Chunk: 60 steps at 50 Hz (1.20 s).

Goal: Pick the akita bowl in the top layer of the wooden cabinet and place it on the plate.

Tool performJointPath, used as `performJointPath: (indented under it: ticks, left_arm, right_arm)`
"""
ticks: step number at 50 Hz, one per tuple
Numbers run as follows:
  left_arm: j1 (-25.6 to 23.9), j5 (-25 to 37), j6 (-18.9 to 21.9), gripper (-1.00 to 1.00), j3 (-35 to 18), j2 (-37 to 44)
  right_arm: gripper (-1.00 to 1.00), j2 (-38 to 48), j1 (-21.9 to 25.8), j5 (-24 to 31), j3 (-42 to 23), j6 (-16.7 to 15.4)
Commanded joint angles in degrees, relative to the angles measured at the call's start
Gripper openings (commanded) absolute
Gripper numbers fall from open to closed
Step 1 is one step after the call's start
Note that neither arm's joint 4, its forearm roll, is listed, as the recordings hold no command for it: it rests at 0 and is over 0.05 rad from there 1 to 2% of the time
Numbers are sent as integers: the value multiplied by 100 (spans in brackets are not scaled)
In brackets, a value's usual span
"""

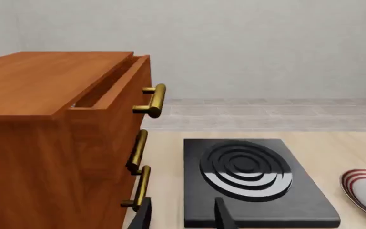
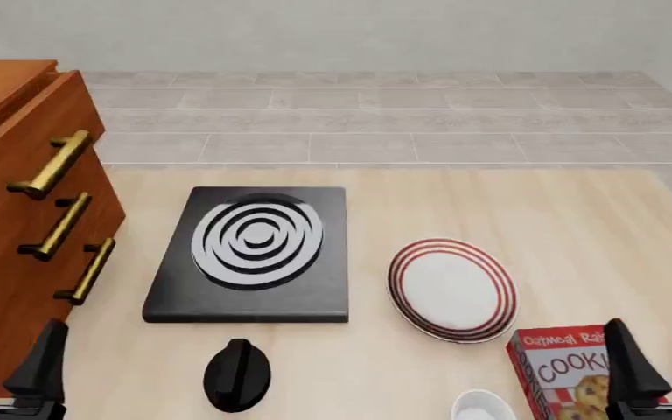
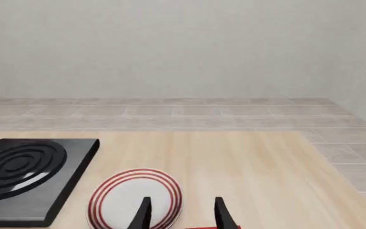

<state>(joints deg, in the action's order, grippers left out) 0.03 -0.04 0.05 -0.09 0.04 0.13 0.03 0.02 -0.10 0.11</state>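
left gripper [image 2: 10, 360]: sits low at the bottom-left of the front view, fingers spread, nothing between them
right gripper [image 2: 658, 359]: bottom-right of the front view, fingers apart too, empty, hanging over the cookie box [image 2: 558, 367]
what's nearest the left one: the cabinet [image 2: 15, 227] fills the left edge right beside it, three brass handles stacked up its face
top layer [image 1: 116, 86]: in the left wrist view it's pulled out a bit, there's a gap behind its front board, handle [image 1: 152, 101] sticking out toward the stove slab [image 2: 255, 254]
bowl: can see its rim at the bottom edge of the front view, just left of the cookie box
which arm: the left is way closer to the cabinet, so probably its job
direction: drawer is up and forward from the left gripper, toward the upper left of the front view
plate [image 2: 451, 289]: lower middle-right of the front view, just right of the slab, nearer the right gripper, nothing on it
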Motion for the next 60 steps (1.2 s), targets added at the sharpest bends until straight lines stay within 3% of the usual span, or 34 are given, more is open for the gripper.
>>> performJointPath:
  ticks: [1, 24, 29, 42, 50, 60]
  left_arm:
    - [21, -16, 7, 100, -26, 14]
    - [98, -42, 26, 100, -153, 98]
    - [87, 147, 227, 100, -297, 34]
    - [-332, 878, 254, 100, -1260, 42]
    - [-312, 862, -16, 100, -1824, 569]
    - [-463, 995, 110, 100, -2441, 1198]
  right_arm:
    - [100, 22, 8, 24, -29, 50]
    - [100, 13, 92, 80, -64, -37]
    - [100, 7, 86, 94, -76, -38]
    - [100, 14, 98, 89, -74, -39]
    - [100, 18, 96, 84, -74, -30]
    - [100, 35, 117, 59, -66, -29]
